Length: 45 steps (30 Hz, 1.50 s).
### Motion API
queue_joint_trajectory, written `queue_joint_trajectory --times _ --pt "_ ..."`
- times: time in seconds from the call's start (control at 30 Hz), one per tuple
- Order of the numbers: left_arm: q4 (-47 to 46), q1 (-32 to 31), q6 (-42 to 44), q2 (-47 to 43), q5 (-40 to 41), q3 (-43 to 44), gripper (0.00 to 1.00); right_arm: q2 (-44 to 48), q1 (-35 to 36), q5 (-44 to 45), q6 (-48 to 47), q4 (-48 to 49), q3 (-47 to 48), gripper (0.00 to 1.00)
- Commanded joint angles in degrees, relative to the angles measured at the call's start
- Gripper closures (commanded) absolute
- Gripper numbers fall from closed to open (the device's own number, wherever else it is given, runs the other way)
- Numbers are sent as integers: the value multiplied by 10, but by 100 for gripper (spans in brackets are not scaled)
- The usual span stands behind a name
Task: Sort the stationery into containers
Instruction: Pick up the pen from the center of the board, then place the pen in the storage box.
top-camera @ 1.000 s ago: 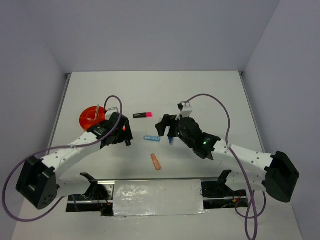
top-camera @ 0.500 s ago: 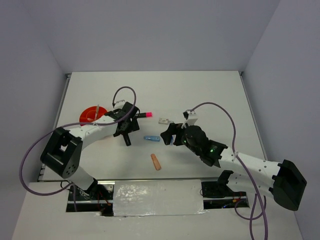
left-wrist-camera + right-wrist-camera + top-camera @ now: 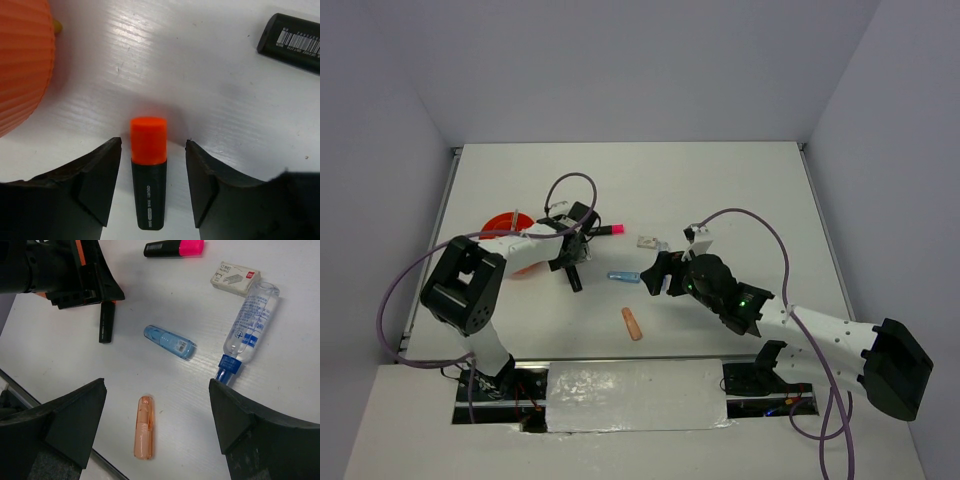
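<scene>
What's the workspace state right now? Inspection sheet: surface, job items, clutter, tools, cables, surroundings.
Surface: white table, no spills seen.
Job's things: orange tub at left; orange-capped highlighter lying near it; pink-capped highlighter, white box, clear blue-capped bottle, small blue marker and peach marker loose mid-table.
Clutter: nothing seen.
Tools: left tool open, straddling the orange-capped highlighter with a gap on each side; right tool open, empty, above the loose items.
Cables: purple cables loop above both arms.
Surroundings: plain grey walls on three sides.
</scene>
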<state>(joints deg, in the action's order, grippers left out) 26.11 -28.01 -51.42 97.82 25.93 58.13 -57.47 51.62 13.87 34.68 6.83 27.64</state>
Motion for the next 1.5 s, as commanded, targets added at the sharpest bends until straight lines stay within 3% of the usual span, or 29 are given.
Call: queue_joint_trajectory --times 0.0,0.23,0.37,0.57,0.77,0.97,1.0,1.13,1.17,1.33,1.47 --pt "-18 3 -8 19 7 10 36 2 3 -2 -9 25 -4 10" --pt "-37 6 -6 18 -17 -15 67 10 3 7 -16 13 -2 10" --pt "-26 6 4 -25 -23 -23 99 19 2 9 -21 8 -2 10" --pt "-47 5 97 -156 -54 -6 100 23 2 12 -21 10 -5 10" --pt "-61 9 185 -283 24 35 100 29 2 14 -24 15 -7 10" --pt "-180 14 271 -371 55 -6 100 48 0 10 -36 22 -14 10" --pt "-235 18 289 -375 54 -17 100 50 -2 6 -37 24 -14 10" --pt "-299 41 380 -360 -24 -25 100 48 -3 -12 -44 43 -13 10" --pt "-296 44 386 -356 -55 -16 100 42 -3 -25 -51 53 -10 9" --pt "-298 44 401 -383 -163 8 100 11 -2 -267 -138 168 22 10" --pt "-311 45 380 -436 -92 -24 100 -13 0 -284 -151 195 56 11"
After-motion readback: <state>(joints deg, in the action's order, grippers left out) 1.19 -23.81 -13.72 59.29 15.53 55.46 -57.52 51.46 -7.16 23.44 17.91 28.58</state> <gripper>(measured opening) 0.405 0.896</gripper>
